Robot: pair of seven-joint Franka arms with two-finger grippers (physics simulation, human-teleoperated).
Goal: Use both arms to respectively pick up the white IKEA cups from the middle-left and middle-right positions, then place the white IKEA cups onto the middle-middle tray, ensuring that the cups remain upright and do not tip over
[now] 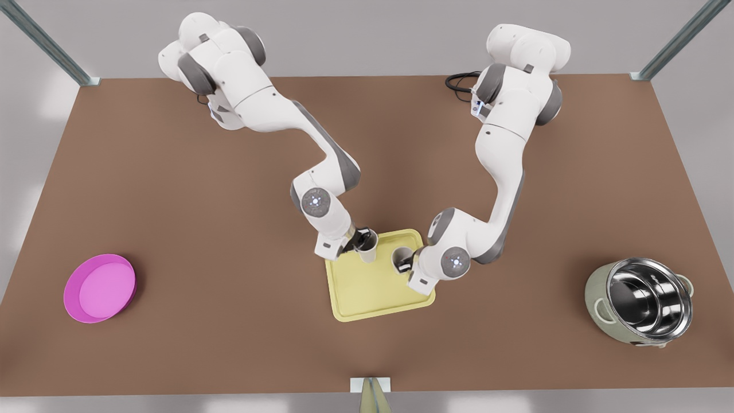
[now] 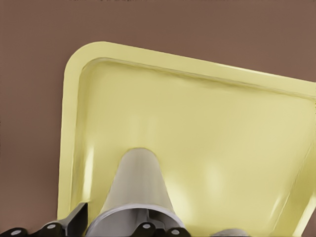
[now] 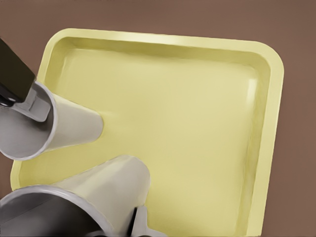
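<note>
Presently both cups are over the tray (image 1: 378, 298), each gripped at the rim. Right gripper (image 1: 360, 241), on the arm at the front view's left, is clamped on the right cup (image 1: 368, 253). Left gripper (image 1: 405, 263), on the arm at the front view's right, is clamped on the left cup (image 1: 399, 256). In the front view the left cup sits at roughly 4 o'clock from the right cup. They are near each other but apart, both along the tray's 12 o'clock edge. The right wrist view shows the right cup (image 3: 98, 187) close under the camera. Beyond it is the left cup (image 3: 64, 128), with a dark finger of the left gripper at its rim. The key relation is that each cup's long axis runs straight down from the jaws, mouth up at the fingers and narrow base toward the tray floor. In the left wrist view the left cup (image 2: 138, 182) tapers away to a base that looks seated on the yellow floor. I cannot be sure it is touching rather than just above. Judgement: the placing step is nearly done, and what remains is to let go and lift clear along that same axis. Any sideways drag at the rim could tip a cup into the one beside it. Magenta bowl (image 1: 100, 288) lies far out at 9 o'clock from the tray, steel-lined pot (image 1: 639, 301) far out at 3 o'clock; neither is involved.
</note>
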